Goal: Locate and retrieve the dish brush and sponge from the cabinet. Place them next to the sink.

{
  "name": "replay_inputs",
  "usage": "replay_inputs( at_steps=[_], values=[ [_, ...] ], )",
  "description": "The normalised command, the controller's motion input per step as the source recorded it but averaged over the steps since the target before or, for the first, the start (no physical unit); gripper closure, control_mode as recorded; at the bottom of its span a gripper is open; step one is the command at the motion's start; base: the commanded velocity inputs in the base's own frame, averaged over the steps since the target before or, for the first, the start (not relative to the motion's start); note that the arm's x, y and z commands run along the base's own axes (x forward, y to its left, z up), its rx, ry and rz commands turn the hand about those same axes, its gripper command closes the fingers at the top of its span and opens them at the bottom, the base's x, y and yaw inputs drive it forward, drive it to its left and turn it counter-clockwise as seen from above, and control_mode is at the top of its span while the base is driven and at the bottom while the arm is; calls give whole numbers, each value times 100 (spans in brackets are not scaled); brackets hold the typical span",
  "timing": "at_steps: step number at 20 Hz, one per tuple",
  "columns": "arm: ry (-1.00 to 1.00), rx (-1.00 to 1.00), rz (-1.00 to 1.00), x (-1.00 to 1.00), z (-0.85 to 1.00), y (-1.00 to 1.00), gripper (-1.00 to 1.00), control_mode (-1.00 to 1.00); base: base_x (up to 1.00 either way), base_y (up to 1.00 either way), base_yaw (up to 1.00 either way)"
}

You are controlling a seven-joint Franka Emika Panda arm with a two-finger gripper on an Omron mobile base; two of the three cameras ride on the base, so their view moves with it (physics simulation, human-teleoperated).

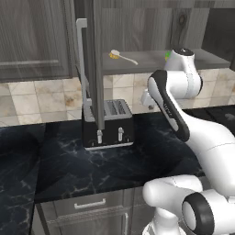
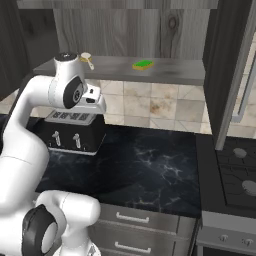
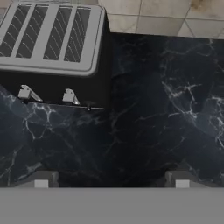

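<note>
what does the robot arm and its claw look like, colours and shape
The arm is made of glossy white rounded segments with dark grey to black bands and round caps at the joints. A black strip runs along the edge of one segment. No loose cables can be made out. The claw ends in two small grey finger tips with lighter square pads.

Sponge [image 1: 168, 55] largely hidden behind the arm's upper joint in the left base view, dish brush [image 2: 87, 59] partly covered by the arm in the right base view, toaster [image 3: 52, 39] cut off at the hand view's top-left edge, stovetop [image 2: 235, 175] cropped at right.
</note>
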Motion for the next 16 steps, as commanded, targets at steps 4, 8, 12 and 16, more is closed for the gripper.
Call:
replay_inputs(
  at_steps=[4, 8, 12, 16],
  values=[
    [-20, 0, 1, -6, 20, 0, -100, -100, 0, 0, 0],
    [-17, -2, 1, 0, 31, 0, -100, -100, 0, 0, 0],
    [-23, 0, 1, 0, 22, 0, -100, -100, 0, 0, 0],
    [-22, 0, 6, 0, 38, 0, -100, -100, 0, 0, 0]
  ],
)
